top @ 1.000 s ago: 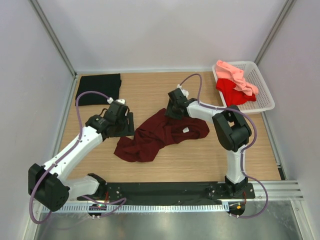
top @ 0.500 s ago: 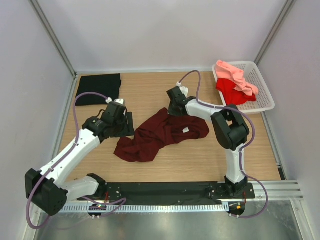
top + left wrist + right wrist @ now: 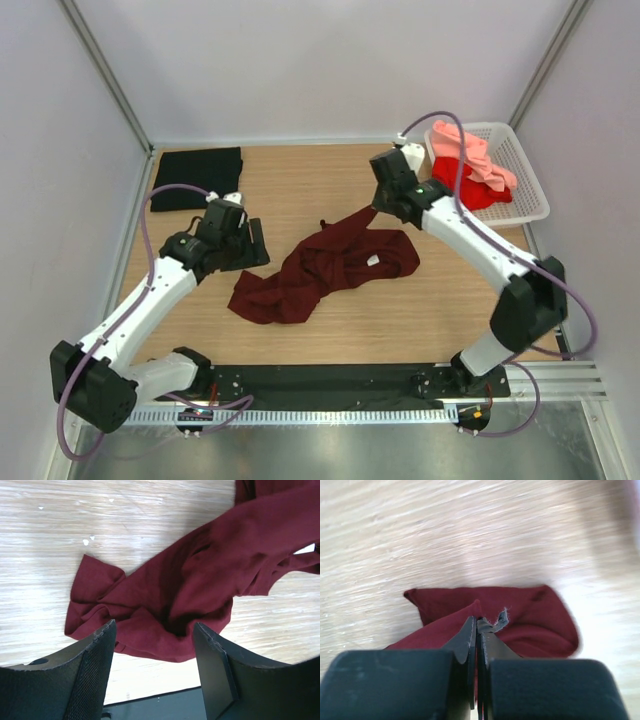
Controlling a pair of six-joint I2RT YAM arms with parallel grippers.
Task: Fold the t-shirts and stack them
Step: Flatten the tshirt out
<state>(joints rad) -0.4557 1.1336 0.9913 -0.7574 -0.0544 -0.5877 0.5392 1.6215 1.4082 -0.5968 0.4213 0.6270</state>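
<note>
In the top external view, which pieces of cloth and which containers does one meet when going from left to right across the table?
black t-shirt → dark maroon t-shirt → white basket, which holds the red t-shirt and the pink t-shirt

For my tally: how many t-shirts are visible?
4. The black t-shirt lies folded far left; the maroon t-shirt sits mid-table, pinched by the right gripper; the red t-shirt and pink t-shirt fill the basket, possibly hiding more.
</note>
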